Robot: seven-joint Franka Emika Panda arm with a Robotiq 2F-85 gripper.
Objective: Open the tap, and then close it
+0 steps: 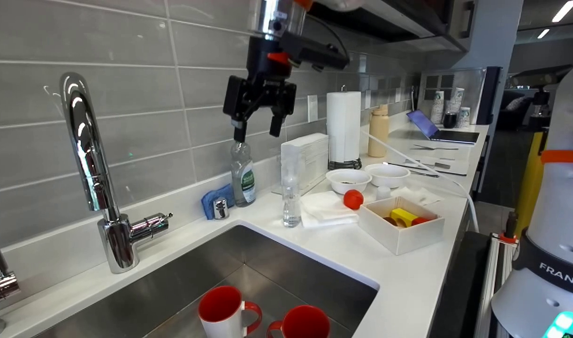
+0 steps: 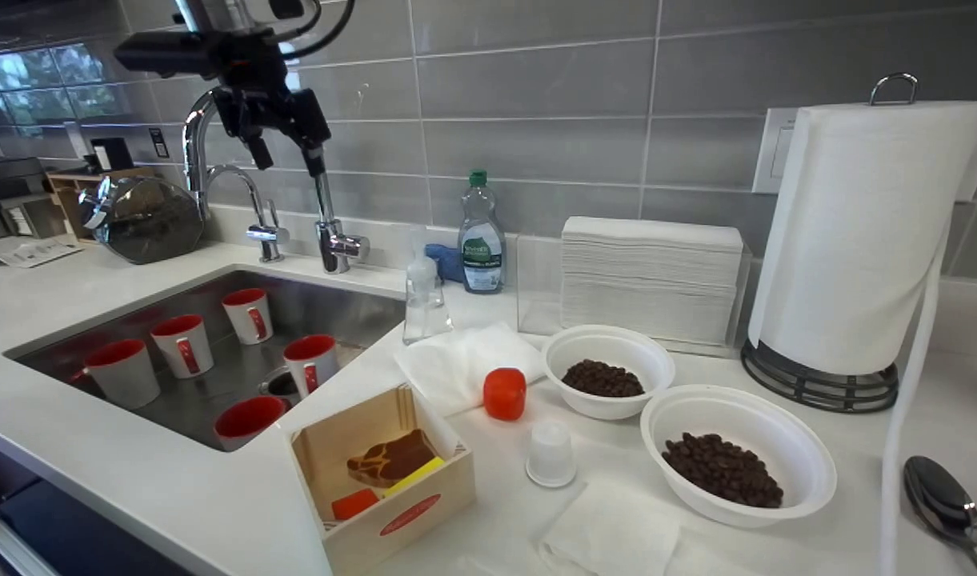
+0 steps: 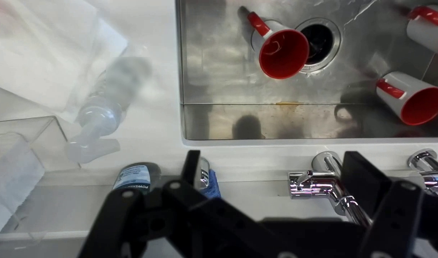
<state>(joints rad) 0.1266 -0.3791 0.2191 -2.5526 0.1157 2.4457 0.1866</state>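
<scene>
The chrome gooseneck faucet stands upright on the counter behind the stainless steel sink, its short side lever jutting out horizontally. The gripper hangs in the air, pointing down — jaws wide apart, well clear of the faucet in an exterior view. In the wrist view the lever shows below, in the gap between the fingers. A shorter chrome faucet stands near the tall one, along the same edge. In the sink are five white mugs with red insides, one of them just beside the drain.

On the lever's side, a small chrome cap stands in front of a blue cloth, with a green-capped dish soap bottle just beside them and a clear pump bottle near the sink's corner. Farther along are a stack of white paper napkins in a clear holder, a paper towel roll upright on a black wire base, and two white bowls of dark beans. Near the sink's rim sits a light wooden box holding red, yellow and brown pieces, with a red round object near both it and the bowls.
</scene>
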